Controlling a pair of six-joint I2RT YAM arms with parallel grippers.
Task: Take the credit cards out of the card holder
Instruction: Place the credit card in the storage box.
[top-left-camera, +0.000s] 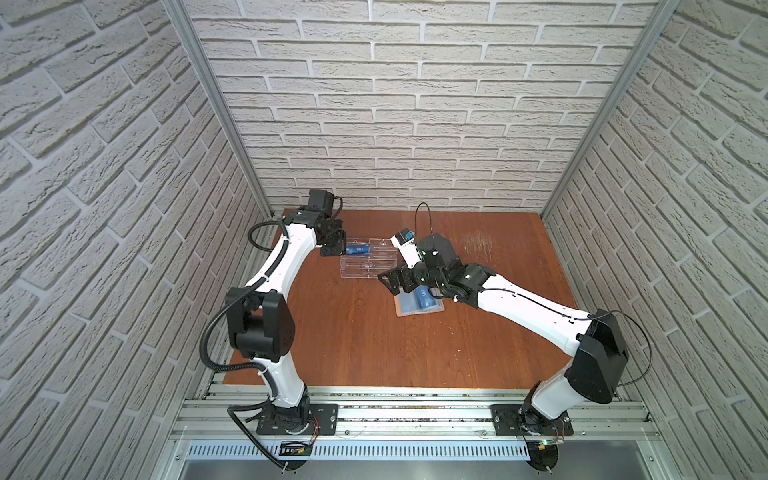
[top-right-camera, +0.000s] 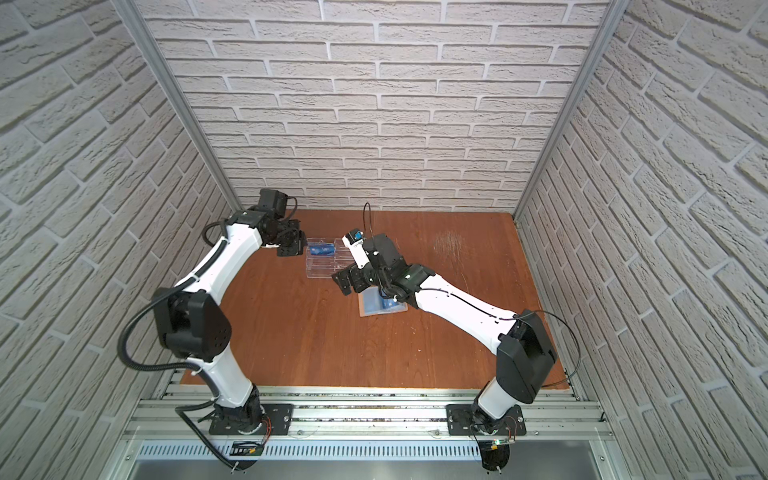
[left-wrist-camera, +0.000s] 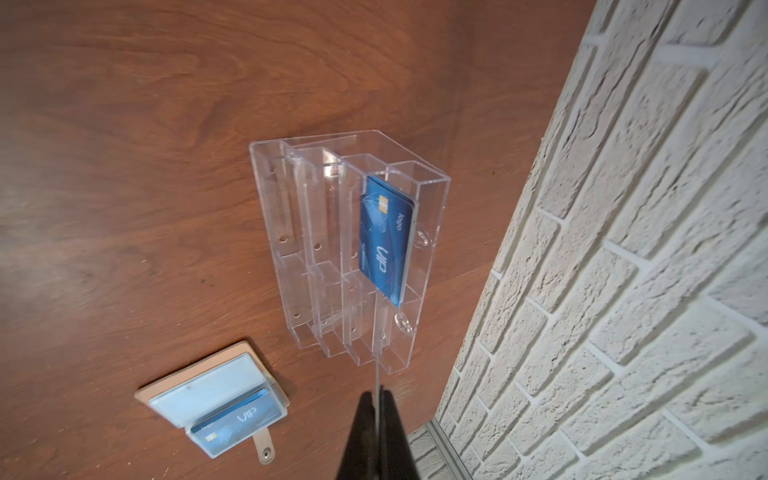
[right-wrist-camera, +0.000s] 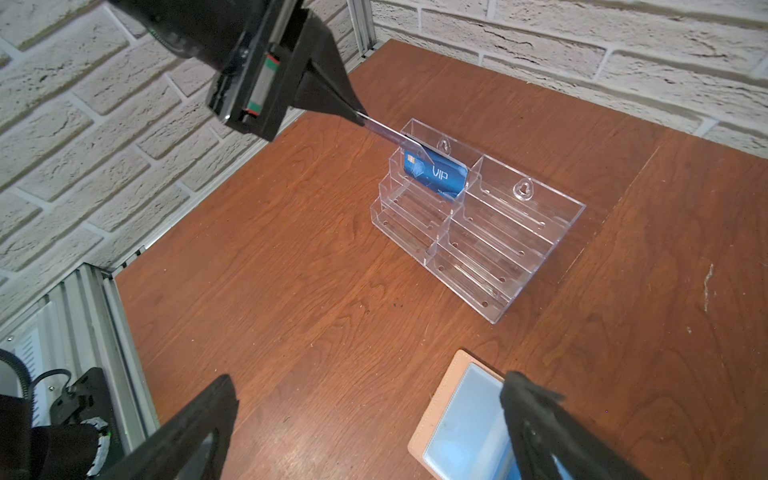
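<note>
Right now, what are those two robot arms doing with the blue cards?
The left gripper is shut on a thin card, seen edge-on, with its far end at the back slot of the clear rack, where a blue card stands. The right gripper hangs open over the open card holder on the table. One sleeved card inside it is not yet taken out.

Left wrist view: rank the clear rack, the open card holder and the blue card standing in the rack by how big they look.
1. clear rack: largest by far.
2. card holder: lying open, clearly smaller than the rack.
3. blue card: smallest; it stands angled to the camera, so it may look narrower than it is.
</note>
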